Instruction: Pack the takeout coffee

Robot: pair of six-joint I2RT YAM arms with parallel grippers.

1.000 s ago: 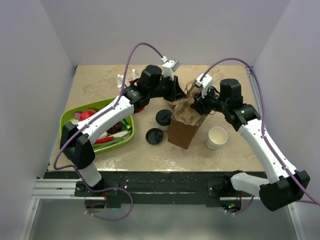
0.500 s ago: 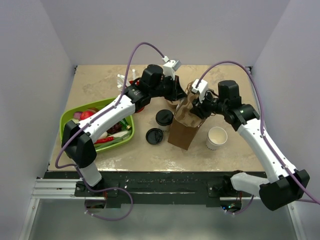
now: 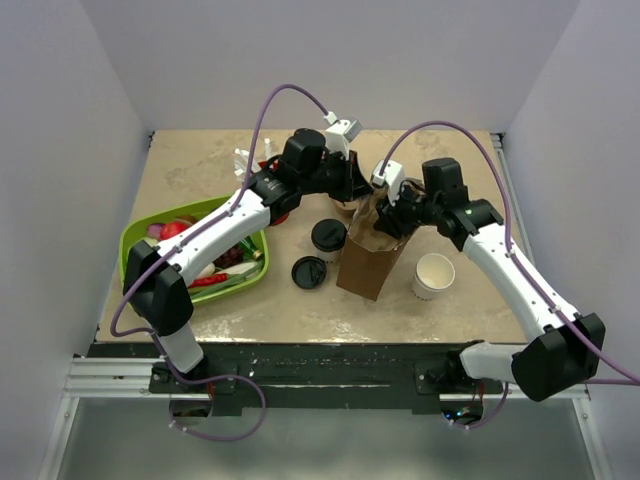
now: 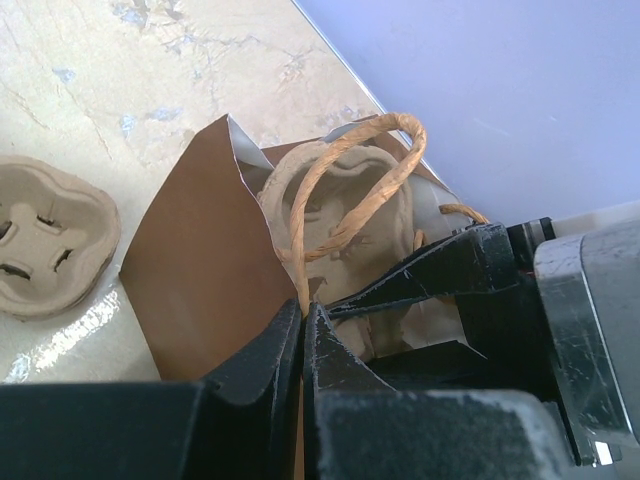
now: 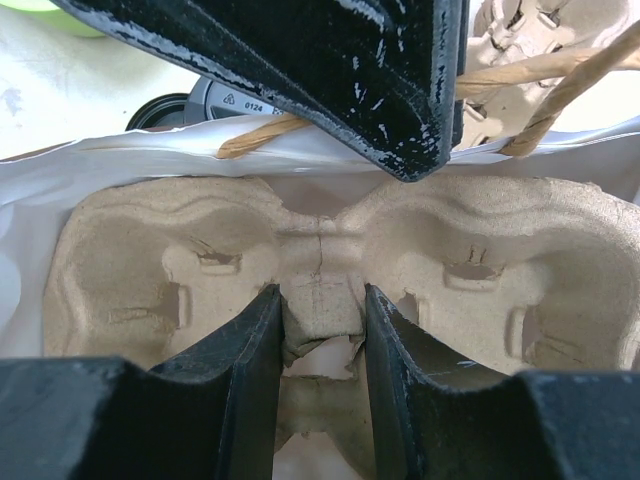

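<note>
Moved a little to the left since a second ago, the right gripper (image 5: 322, 310) is held over the mouth of the brown paper bag (image 3: 365, 255). Its fingers are clamped on the middle ridge of the cup tray (image 5: 150, 250) inside. The bag's rim is pinched by the left gripper (image 4: 303, 318), fingers pressed together. The takeout coffee (image 3: 327, 238) is stood on the table (image 3: 200, 170), just left of the bag.
</note>
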